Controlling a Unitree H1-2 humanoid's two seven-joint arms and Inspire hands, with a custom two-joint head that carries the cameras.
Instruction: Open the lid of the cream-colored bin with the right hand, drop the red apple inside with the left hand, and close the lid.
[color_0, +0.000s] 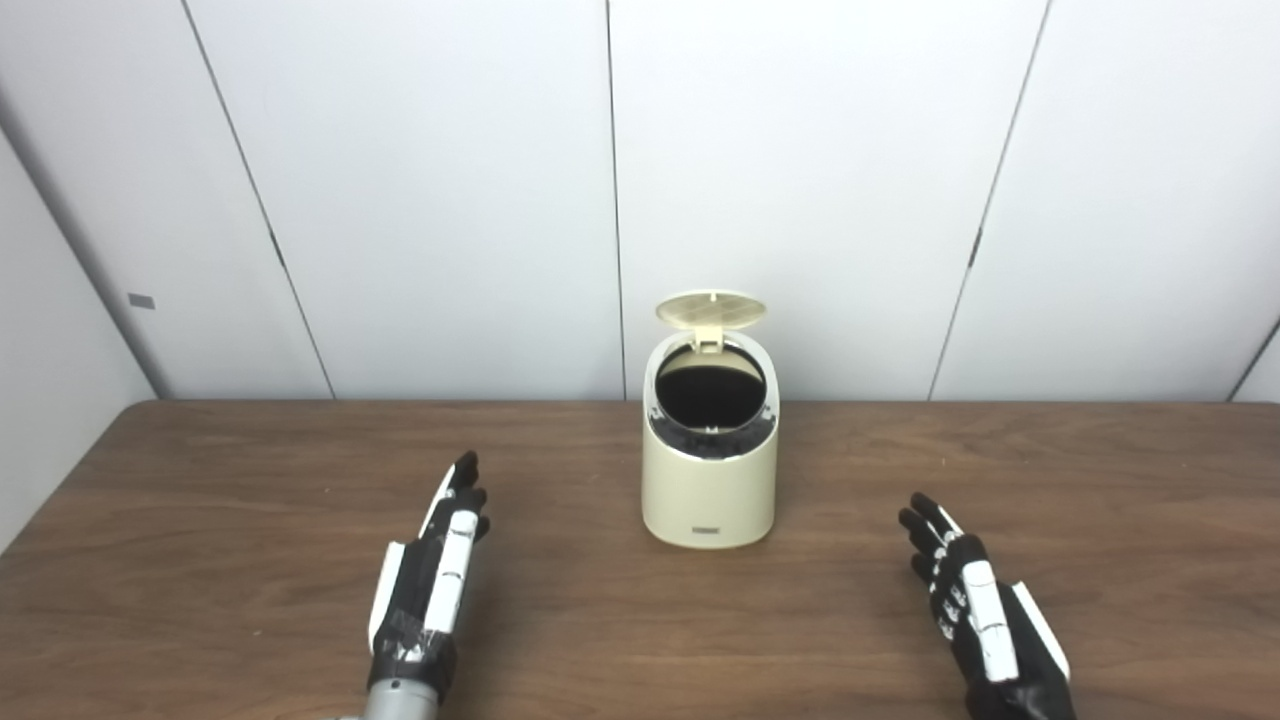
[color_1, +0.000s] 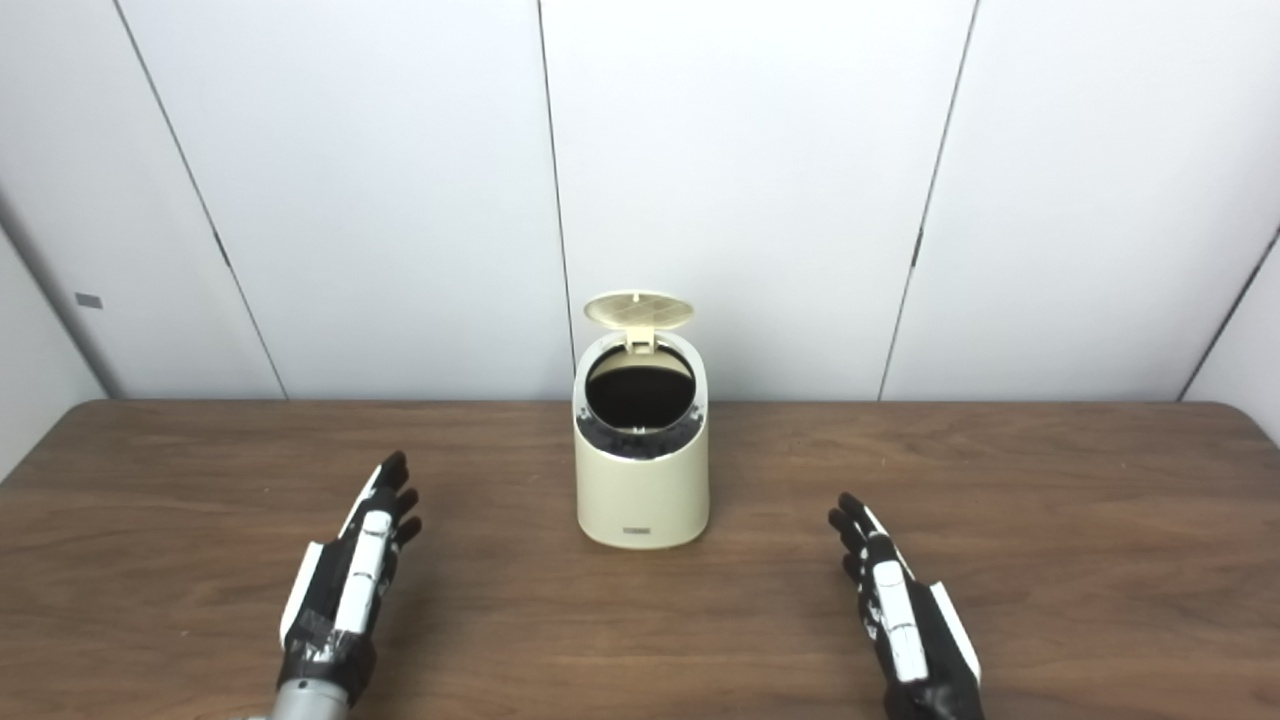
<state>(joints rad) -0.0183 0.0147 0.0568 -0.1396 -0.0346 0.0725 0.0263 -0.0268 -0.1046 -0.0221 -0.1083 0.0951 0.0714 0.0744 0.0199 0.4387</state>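
Bin (color_0: 709, 480) stands mid-table toward the back edge, lid (color_0: 711, 309) flipped up behind its dark mouth; no apple visible. Right hand (color_0: 975, 615) and left hand (color_0: 430, 580) flank it nearer the front edge, fingers straight, holding nothing, roughly equally near

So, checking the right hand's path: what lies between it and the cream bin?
Only bare wooden table between the right hand and the cream-colored bin, in both eye views.
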